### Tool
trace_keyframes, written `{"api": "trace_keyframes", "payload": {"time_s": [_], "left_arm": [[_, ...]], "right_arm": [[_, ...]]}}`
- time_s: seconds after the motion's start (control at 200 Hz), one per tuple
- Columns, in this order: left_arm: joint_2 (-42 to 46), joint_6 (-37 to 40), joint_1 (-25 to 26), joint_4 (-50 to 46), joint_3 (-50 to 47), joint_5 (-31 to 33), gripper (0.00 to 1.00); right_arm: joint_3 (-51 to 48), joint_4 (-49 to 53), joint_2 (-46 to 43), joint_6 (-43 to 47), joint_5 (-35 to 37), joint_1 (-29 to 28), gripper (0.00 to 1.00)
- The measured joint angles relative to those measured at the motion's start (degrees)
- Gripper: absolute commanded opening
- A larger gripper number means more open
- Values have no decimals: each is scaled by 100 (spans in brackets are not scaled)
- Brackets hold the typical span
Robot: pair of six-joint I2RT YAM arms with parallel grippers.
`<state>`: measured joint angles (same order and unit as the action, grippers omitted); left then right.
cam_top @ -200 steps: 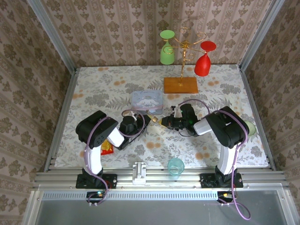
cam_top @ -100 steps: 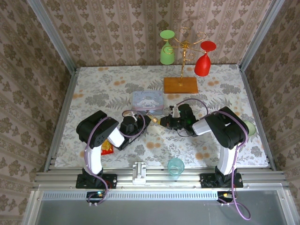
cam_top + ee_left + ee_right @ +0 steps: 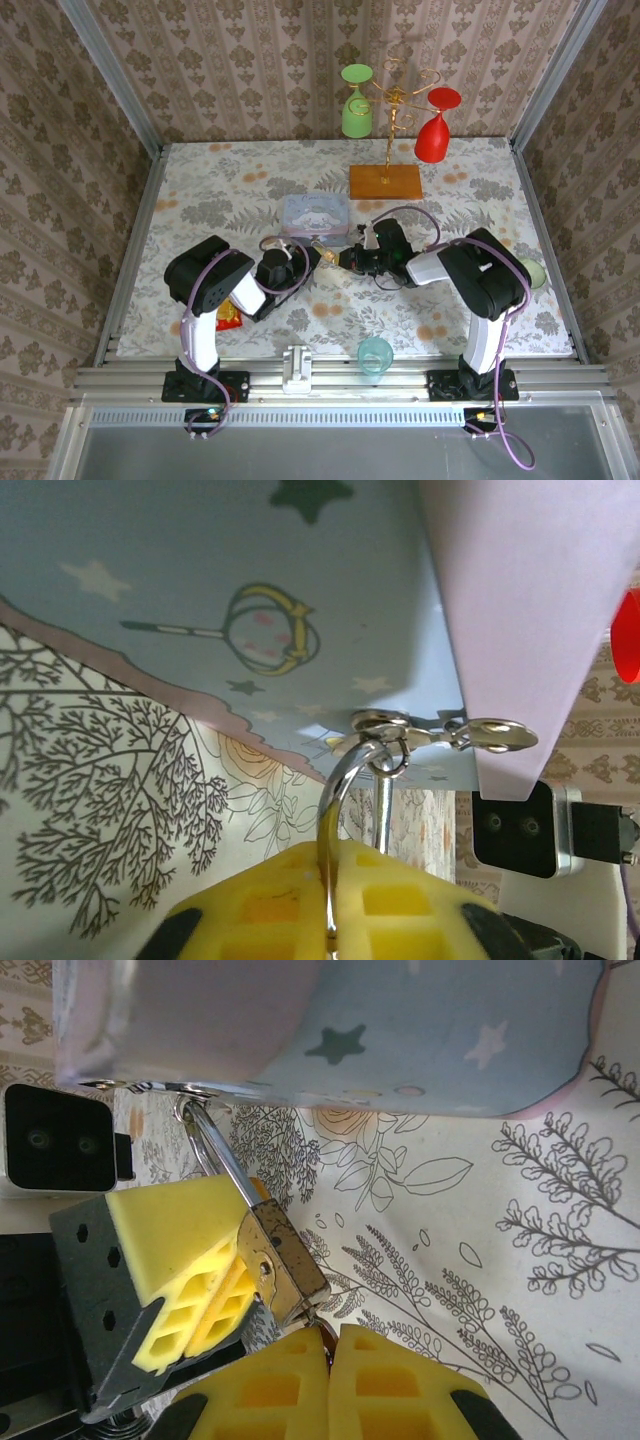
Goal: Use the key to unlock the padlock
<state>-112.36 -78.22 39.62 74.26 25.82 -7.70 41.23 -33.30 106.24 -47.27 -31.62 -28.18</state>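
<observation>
A tiny brass-gold padlock (image 3: 285, 1260), its boxy body marked by a small round rivet, hangs tilted between two grippers just in front of a pale blue tin (image 3: 314, 213) near the middle of the floral tabletop (image 3: 220, 190). Its thin silvery shackle (image 3: 222, 1160) runs up from the body toward the tin's lid rim. A small metal ring (image 3: 380, 723) and a silvery clasp (image 3: 490, 735) are threaded at its bend there and lie against the tin's side. The left gripper (image 3: 330, 905) is clamped narrow on the padlock, one of the shackle's two legs emerging from the seam between its yellow pads. In the right wrist view, one of those pads lies flat against the brass body. The right gripper (image 3: 328, 1375) faces it from the other side, its yellow pads pressed tight together with their tips just at the lock's lower end. A dark sliver shows at the seam there, too small to identify. From above, the padlock sits in the narrow gap between the two grippers, on the tin's near side; whether it touches the tabletop cannot be told.
</observation>
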Motion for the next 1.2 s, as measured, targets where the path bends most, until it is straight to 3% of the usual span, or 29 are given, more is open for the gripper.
{"api": "trace_keyframes", "payload": {"time_s": [0.095, 0.215, 0.295, 0.43, 0.655, 0.87, 1.2], "left_arm": [[24, 92, 22, -20, -63, -50, 37], [203, 247, 50, -7, -83, -149, 54], [282, 352, 55, 0, -94, -142, 60], [328, 522, 81, -92, -33, -170, 62], [205, 612, 221, -157, 175, -50, 58], [17, 623, 310, -216, 273, -2, 30], [-129, 562, 376, 17, 273, 4, 21]], "right_arm": [[-122, -9, -177, 44, 76, -20, 0], [-256, -81, -308, 33, 127, -26, 0], [-308, -83, -380, 20, 136, -31, 0], [-343, -79, -474, 20, 151, -48, 0], [-348, -83, -476, -101, 151, -116, 0], [-350, -81, -476, -109, 168, -144, 0], [-380, -48, -474, -131, 234, -170, 5]]}}
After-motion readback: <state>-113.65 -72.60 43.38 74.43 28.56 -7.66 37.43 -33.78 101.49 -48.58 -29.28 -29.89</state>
